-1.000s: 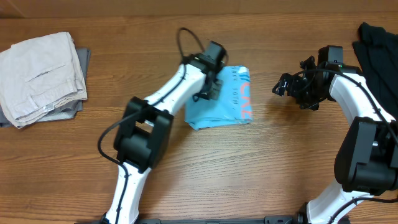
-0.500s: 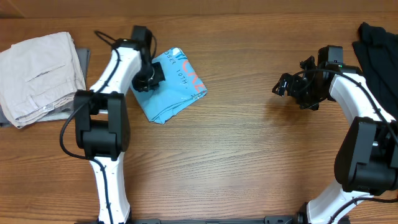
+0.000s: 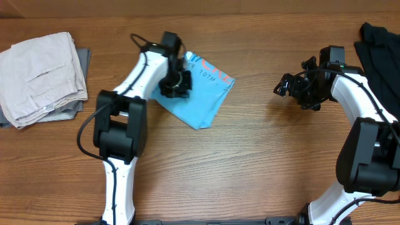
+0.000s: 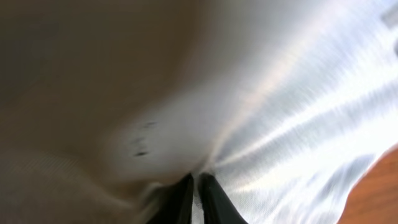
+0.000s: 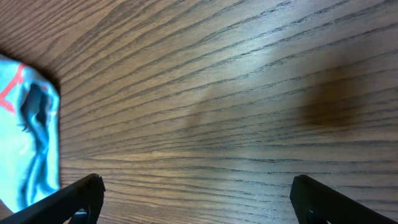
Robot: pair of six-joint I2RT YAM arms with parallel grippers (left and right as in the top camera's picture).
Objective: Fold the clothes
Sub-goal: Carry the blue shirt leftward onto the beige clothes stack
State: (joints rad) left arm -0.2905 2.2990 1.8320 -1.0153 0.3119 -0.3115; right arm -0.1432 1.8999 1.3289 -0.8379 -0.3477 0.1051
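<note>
The clothes (image 3: 206, 100) are a folded light blue T-shirt with dark and red lettering, lying at an angle on the wooden table left of centre. My left gripper (image 3: 177, 82) sits over its upper left edge. In the left wrist view the left gripper (image 4: 198, 196) has its jaws almost together, with pale cloth (image 4: 298, 112) pinched between them; the view is blurred. My right gripper (image 3: 282, 84) hovers to the right of the shirt and apart from it. It stands wide open (image 5: 196, 186) over bare wood, with a corner of the shirt (image 5: 31, 143) at the far left.
Folded beige trousers (image 3: 40, 72) lie on a grey garment (image 3: 78, 106) at the table's left edge. A dark garment (image 3: 381, 44) is bunched at the far right.
The left gripper dragged the shirt from the centre to the left, then partway back to the right, and the shirt turned as it went. The right arm has not moved.
</note>
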